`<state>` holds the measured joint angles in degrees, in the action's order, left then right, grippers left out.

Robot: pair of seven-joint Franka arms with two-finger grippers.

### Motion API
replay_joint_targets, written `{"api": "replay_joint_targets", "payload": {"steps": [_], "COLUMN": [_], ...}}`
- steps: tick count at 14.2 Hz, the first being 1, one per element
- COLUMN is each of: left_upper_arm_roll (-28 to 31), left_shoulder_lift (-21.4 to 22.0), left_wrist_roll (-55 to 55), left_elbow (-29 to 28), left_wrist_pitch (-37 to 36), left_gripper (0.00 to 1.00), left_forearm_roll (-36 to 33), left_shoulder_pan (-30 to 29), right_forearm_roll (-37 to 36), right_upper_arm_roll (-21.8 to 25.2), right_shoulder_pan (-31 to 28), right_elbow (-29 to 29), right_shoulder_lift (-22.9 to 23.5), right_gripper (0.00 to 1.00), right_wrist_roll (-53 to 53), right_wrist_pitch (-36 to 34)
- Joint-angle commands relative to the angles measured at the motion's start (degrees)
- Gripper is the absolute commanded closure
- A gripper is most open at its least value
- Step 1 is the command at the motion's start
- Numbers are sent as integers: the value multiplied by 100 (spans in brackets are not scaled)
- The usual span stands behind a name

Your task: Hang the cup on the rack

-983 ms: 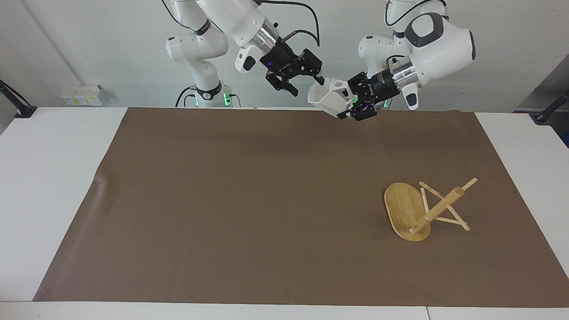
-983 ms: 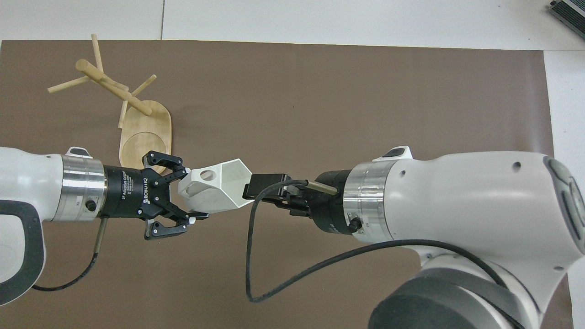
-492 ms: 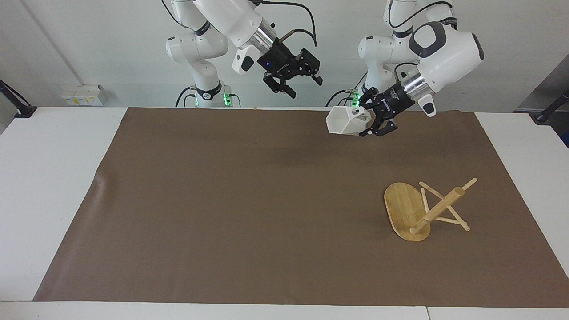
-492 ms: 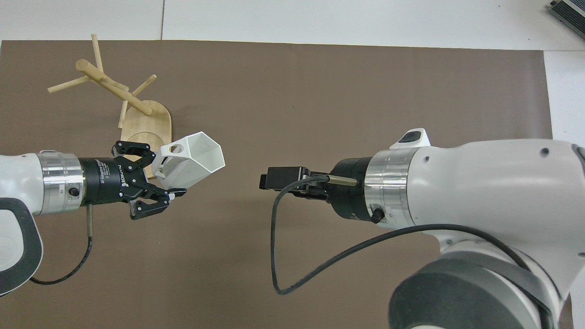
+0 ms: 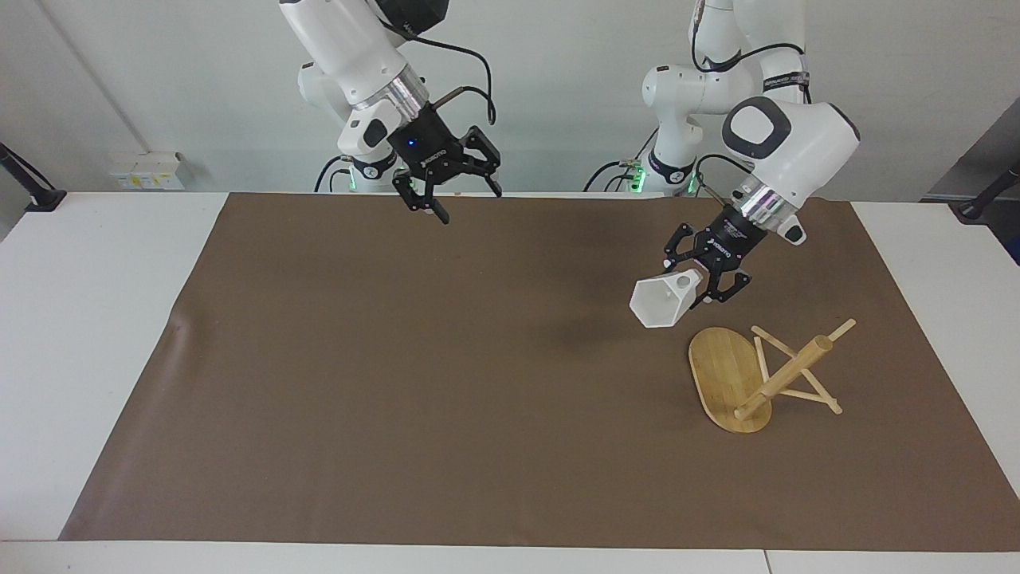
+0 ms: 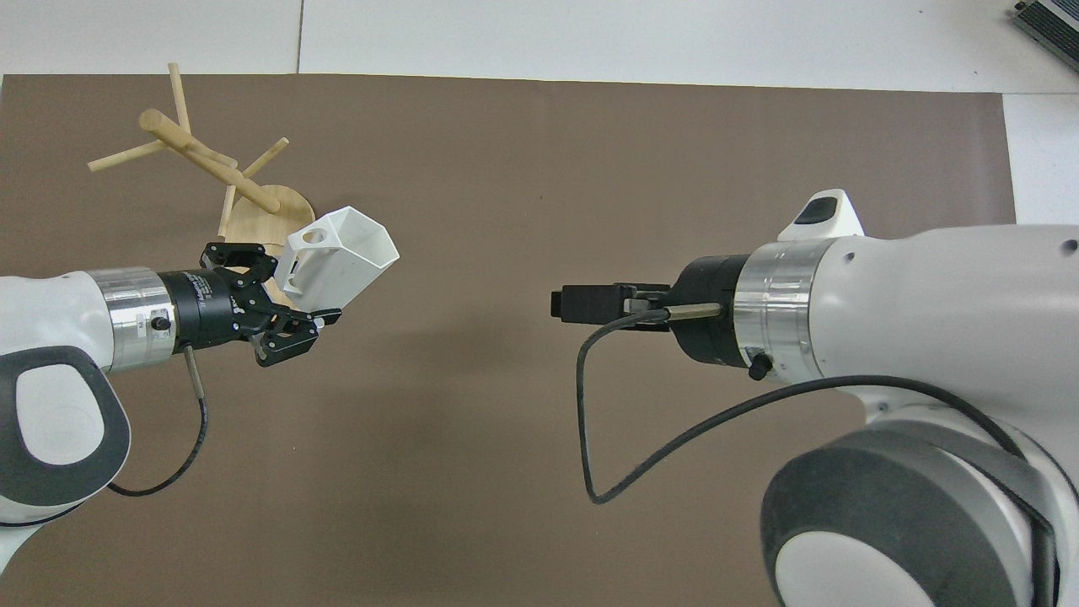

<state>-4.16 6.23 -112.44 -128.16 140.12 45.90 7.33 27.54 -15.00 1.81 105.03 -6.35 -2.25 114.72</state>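
The white faceted cup (image 5: 657,307) hangs tilted in my left gripper (image 5: 701,287), which is shut on its handle end. The cup's mouth points sideways and a little up, toward the table's middle. It is over the brown cloth, just beside the rack's oval base (image 5: 717,367) and not touching the rack. In the overhead view the cup (image 6: 346,257) and left gripper (image 6: 295,291) cover part of the base (image 6: 253,232). The bamboo rack (image 5: 785,371) stands toward the left arm's end, with its thick post (image 6: 211,160) and thin pegs bare. My right gripper (image 5: 466,199) is open and empty, raised near its own base; it also shows in the overhead view (image 6: 582,303).
A brown cloth (image 5: 414,383) covers most of the white table (image 5: 96,319). Black clamps sit at the table's corners near the robots (image 5: 32,191).
My left gripper has carried the cup down and away from the right gripper, to beside the rack's base. My right gripper has drawn back toward its own end, empty.
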Motion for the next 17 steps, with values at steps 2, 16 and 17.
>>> {"api": "replay_joint_targets", "payload": {"steps": [2,16,17], "left_upper_arm_roll": [38,47,47], "left_shoulder_lift": [-78,-499,-534], "left_wrist_roll": [-384,-832,-893], "left_elbow": [36,273,317], "left_wrist_pitch": [367,1316,1325], "left_gripper": [100,100,100], "left_forearm_roll": [-81,7,7], "left_shoulder_pan": [58,-65,-65], "right_forearm_roll": [-257,-1558,-1558], "right_upper_arm_roll": [-47,-21,-21], "right_shoulder_pan": [-628,-2210,-2316], "right_elbow": [35,44,44], "right_shoulder_lift": [-50,-15,-15], "right_gripper": [0,0,0], "right_wrist_roll": [935,3317,3519], "right_wrist_pitch": [-432,-459,-468]}}
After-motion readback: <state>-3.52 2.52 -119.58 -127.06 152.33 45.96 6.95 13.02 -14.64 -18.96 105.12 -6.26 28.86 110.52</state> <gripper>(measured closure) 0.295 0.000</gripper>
